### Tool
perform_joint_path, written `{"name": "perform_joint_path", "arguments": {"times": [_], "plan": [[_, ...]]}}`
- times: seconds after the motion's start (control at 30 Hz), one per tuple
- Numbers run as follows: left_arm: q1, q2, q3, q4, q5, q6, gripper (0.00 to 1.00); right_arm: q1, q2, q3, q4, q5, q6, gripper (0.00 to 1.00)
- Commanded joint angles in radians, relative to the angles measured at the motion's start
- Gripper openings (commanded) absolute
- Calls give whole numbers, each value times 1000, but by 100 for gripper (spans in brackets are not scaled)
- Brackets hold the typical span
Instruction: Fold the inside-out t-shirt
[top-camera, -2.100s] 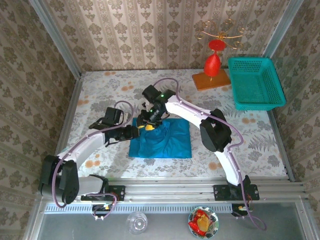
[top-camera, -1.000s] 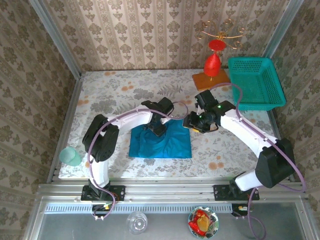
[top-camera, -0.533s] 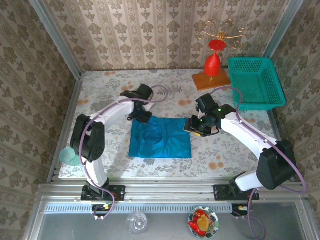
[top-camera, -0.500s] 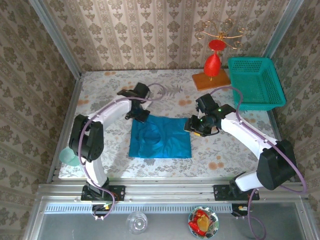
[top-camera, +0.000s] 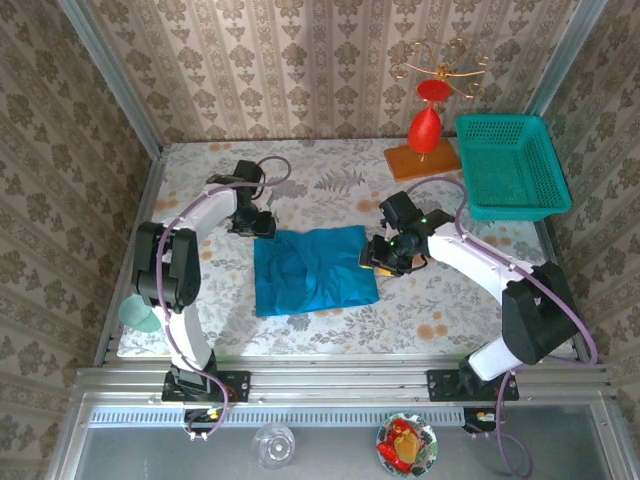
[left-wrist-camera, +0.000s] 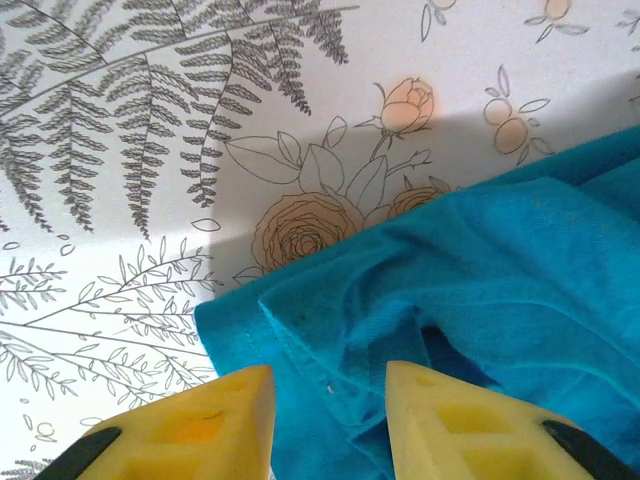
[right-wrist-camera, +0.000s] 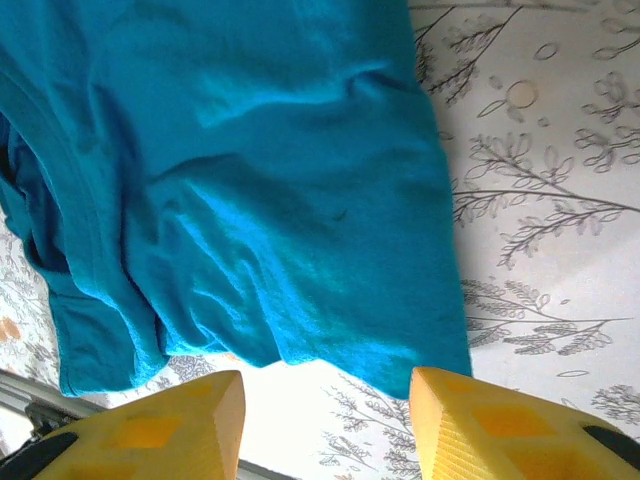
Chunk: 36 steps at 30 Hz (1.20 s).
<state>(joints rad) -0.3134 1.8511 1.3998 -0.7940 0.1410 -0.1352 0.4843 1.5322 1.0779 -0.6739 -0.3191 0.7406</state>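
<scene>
The left gripper (top-camera: 255, 222) is at the far left corner of the inside-out t-shirt (top-camera: 312, 270), low over the desk (top-camera: 200, 180). In the left wrist view its yellow fingers (left-wrist-camera: 190, 425) stand apart, and the shirt's stitched hem and a rumpled fold lie in the gap between them. The cloth there rests loose on the desk and neither finger presses on it.

The right gripper (top-camera: 378, 258) is at the shirt's right edge, about halfway along it. In the right wrist view its fingers (right-wrist-camera: 500, 420) are spread wide. The shirt's edge lies just ahead of them, with a strip of bare flowered desk in the gap, so they grip nothing.

The t-shirt lies near the middle of the desk between the two grippers. It is a bright blue, roughly square bundle, creased across its left half and smoother toward the right.

A teal mesh basket (top-camera: 512, 160) sits at the far right corner, well apart from the shirt.
</scene>
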Motion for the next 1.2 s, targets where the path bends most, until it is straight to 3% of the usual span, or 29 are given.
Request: {"name": "perform_joint_path", "arguments": {"times": [0.0,0.2,0.47,0.6,0.67,0.83,1.07,1.17], "plan": [[-8,-111,-48,10,59,-61,36,21,56,24,39,-56,-5,47],[-65,-188,-180,48,57,-136,38,36,191,94,78,-129,-41,38],[-114,-83,-180,78,-15,-149,42,66,293,120,38,-105,-60,27],[-113,-29,-173,58,-90,-141,36,81,269,58,22,-44,-21,25],[-112,-20,-182,49,-133,-136,28,96,243,24,11,-21,-4,25],[-87,-60,-229,50,-206,-136,18,115,186,-48,29,-13,53,24],[-20,-149,-280,78,-151,-141,18,124,152,-2,6,-19,35,25],[3,-177,-286,93,-79,-154,28,109,147,51,2,-1,3,29]]}}
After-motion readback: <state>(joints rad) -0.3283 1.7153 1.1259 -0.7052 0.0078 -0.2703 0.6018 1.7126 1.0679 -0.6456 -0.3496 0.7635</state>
